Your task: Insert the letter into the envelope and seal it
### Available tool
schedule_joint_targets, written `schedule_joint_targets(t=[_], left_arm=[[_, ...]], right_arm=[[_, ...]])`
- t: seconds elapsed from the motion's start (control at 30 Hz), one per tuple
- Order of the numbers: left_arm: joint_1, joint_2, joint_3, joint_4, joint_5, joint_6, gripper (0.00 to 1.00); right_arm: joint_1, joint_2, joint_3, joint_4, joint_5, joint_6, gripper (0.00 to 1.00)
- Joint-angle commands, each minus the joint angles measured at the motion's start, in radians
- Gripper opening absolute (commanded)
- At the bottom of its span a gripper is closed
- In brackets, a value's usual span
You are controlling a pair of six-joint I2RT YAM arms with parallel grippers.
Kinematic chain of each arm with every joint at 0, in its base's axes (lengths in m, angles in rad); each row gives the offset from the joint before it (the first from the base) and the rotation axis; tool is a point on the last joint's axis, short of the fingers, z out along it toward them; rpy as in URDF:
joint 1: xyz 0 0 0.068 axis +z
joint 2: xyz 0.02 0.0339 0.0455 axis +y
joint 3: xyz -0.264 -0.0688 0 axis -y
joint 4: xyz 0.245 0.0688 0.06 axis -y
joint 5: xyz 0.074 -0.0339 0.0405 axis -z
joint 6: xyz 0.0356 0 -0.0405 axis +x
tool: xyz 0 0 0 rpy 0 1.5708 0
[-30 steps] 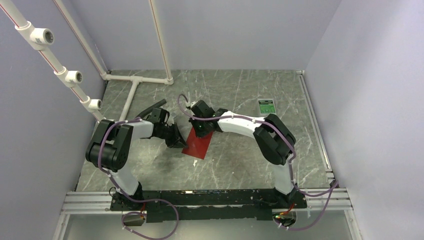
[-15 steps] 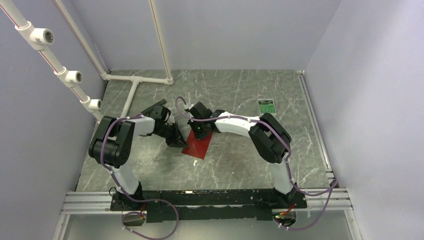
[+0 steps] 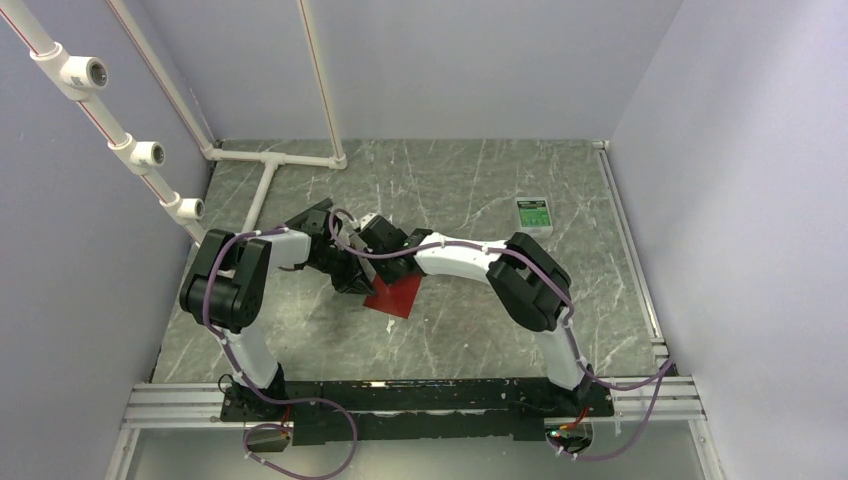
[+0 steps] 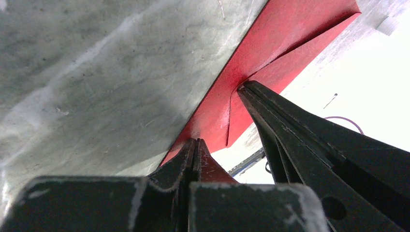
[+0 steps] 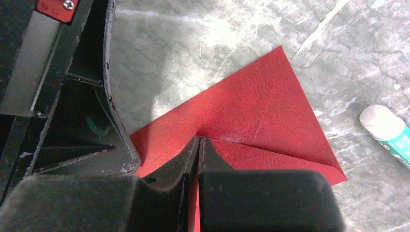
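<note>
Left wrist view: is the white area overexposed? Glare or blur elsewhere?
Left wrist: yes, background right of the envelope is blown out white. Right wrist: glare patch on the table, right gripper out of focus up close. Top external: even light, sharp.

High rear overview; two wrist views close on the same envelope [image 5: 251, 111]

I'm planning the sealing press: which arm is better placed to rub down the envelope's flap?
Right. The right gripper, shut, has its tips on the folded flap of the envelope. The left gripper, shut, sits at the envelope's edge, likely steadying it.
</note>
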Motion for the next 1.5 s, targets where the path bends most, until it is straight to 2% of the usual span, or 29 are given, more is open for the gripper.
schedule_joint_targets(t=[0.0,0.53,0.73,0.9,1.07,1.27,1.47], left_arm=[[-0.003,0.054,-0.027,-0.067,-0.162,0.048,0.03],[-0.002,0.055,-0.033,-0.067,-0.167,0.046,0.02],[-0.003,-0.022,-0.017,-0.012,-0.090,0.074,0.03],[-0.015,-0.166,0.016,0.075,-0.022,0.110,0.16],[-0.095,-0.221,0.067,0.129,0.001,0.106,0.26],[-0.259,-0.137,0.132,0.163,-0.135,0.018,0.39],[-0.389,0.023,0.286,0.027,-0.312,0.036,0.48]], right_arm=[[0.002,0.071,0.021,-0.147,0.080,0.002,0.07],[-0.118,0.011,-0.019,-0.208,0.250,0.045,0.06],[-0.137,-0.189,-0.017,-0.214,0.018,0.121,0.08],[-0.219,-0.325,-0.091,-0.197,-0.079,0.247,0.09],[-0.299,-0.417,-0.194,-0.208,-0.023,0.328,0.15],[-0.388,-0.487,-0.286,-0.215,0.019,0.405,0.17],[-0.422,-0.542,-0.343,-0.227,0.040,0.419,0.17]])
